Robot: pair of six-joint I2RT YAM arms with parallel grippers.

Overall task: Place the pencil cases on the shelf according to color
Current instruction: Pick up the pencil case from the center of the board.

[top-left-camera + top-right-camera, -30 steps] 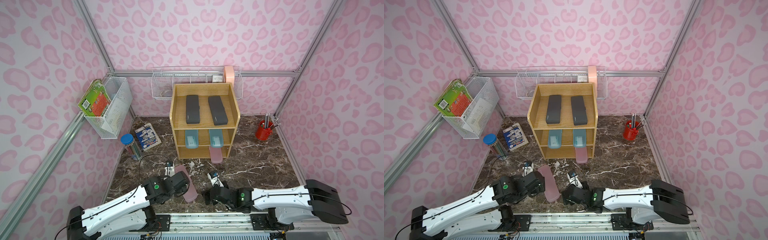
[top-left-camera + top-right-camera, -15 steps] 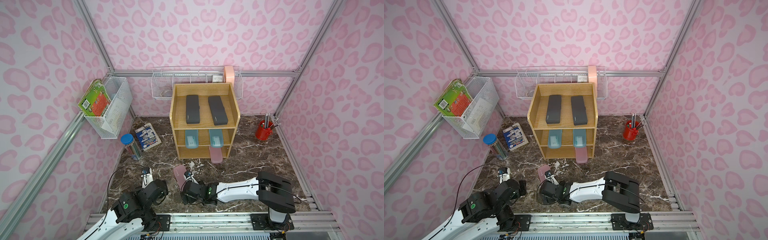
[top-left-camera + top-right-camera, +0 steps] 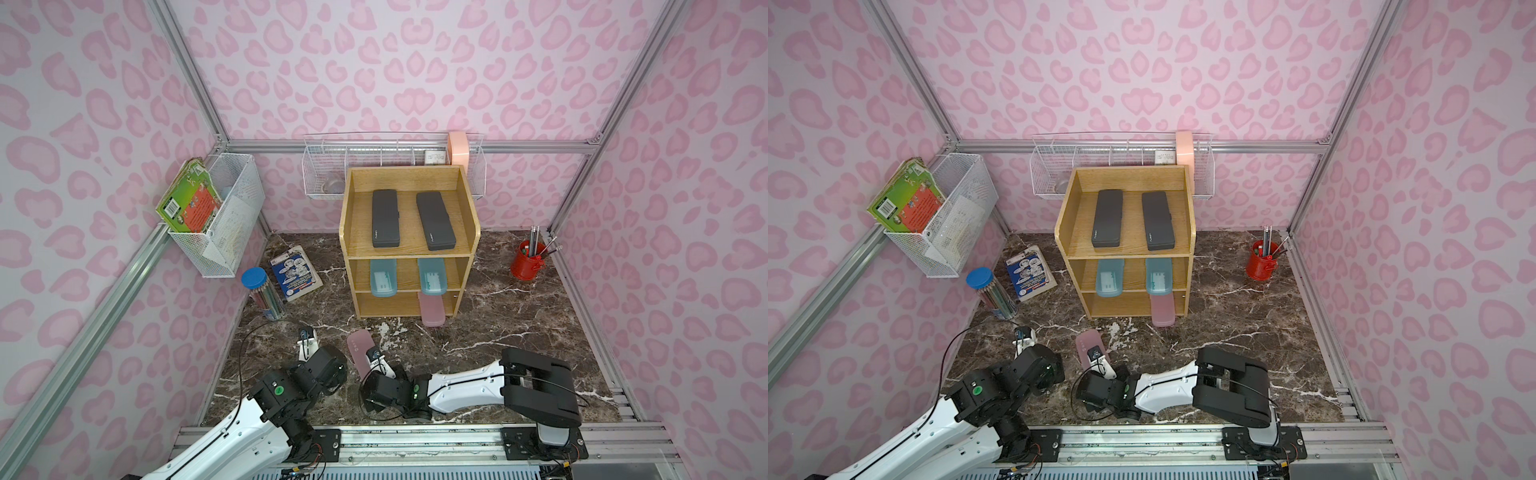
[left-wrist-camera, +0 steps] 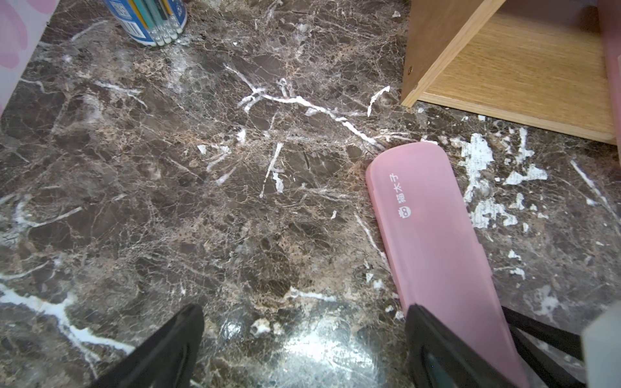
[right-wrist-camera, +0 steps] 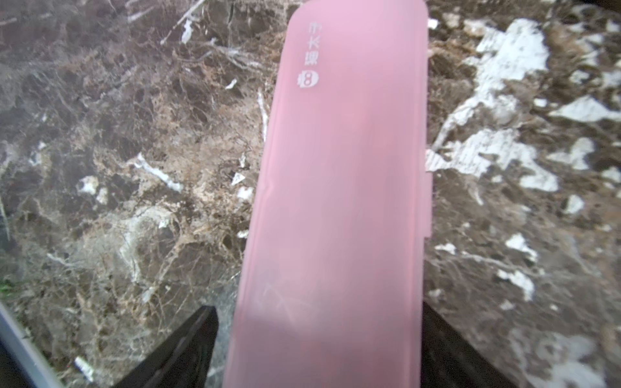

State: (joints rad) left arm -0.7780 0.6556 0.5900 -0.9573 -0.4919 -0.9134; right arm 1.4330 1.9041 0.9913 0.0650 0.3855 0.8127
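In the right wrist view the right gripper [image 5: 317, 307] straddles the near end of a loose pink case [image 5: 339, 161] that lies flat on the marble table [image 5: 134, 174]. Its jaws stand open: one finger [image 5: 447, 352] is against the case's edge, while the other [image 5: 188, 349] is apart from it with table showing between. In the left wrist view the left gripper [image 4: 304, 307] hangs low over the table, jaws wide open with nothing between them. The loose pink case [image 4: 426, 235] lies just to its right, its near end hidden behind one finger and its far end short of the shelf [image 4: 504, 67]. A pencil tube [image 4: 148, 20] stands far left. In both top views the loose pink case [image 3: 357, 347] [image 3: 1087, 343] lies on the table in front of the shelf and apart from it, its far end angled slightly left. The right arm's wrist is over its near end and the left gripper is just to its left. On the shelf, two black cases [image 3: 385, 224] [image 3: 435, 226] lie side by side on the top tier. Two teal cases [image 3: 382, 278] [image 3: 432, 276] lie on the middle tier, jutting over its front edge. A second pink case [image 3: 431, 309] lies on the right of the bottom tier, sticking out toward the near side.
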